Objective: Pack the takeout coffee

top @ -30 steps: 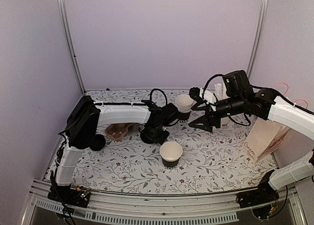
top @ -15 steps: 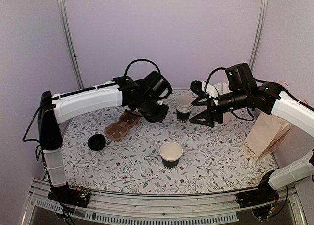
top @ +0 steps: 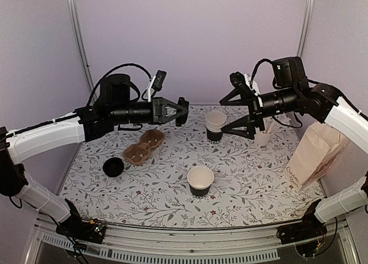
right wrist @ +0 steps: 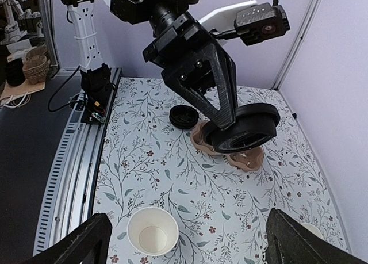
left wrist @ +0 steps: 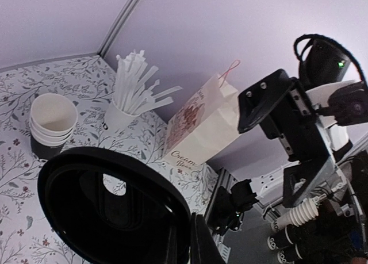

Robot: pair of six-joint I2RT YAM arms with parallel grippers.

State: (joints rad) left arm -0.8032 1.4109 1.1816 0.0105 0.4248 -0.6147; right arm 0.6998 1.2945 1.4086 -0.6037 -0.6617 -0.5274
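The takeout coffee cup (top: 200, 182), white above a black band and with no lid on it, stands on the table in front of the stack of nested cups (top: 215, 125). Left of the stack and above the table, the left gripper (top: 181, 110) pinches a black lid (right wrist: 247, 129). Right of the stack, the right gripper (top: 224, 115) hangs spread wide.

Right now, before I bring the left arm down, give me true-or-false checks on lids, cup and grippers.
1. The left gripper holds a black lid. True.
2. The single cup mid-table is lidded. False: it stands open, no lid on it.
3. The right gripper is shut on the cup stack. False: its jaws are wide open and empty.
4. A second lid lies on the table. True.
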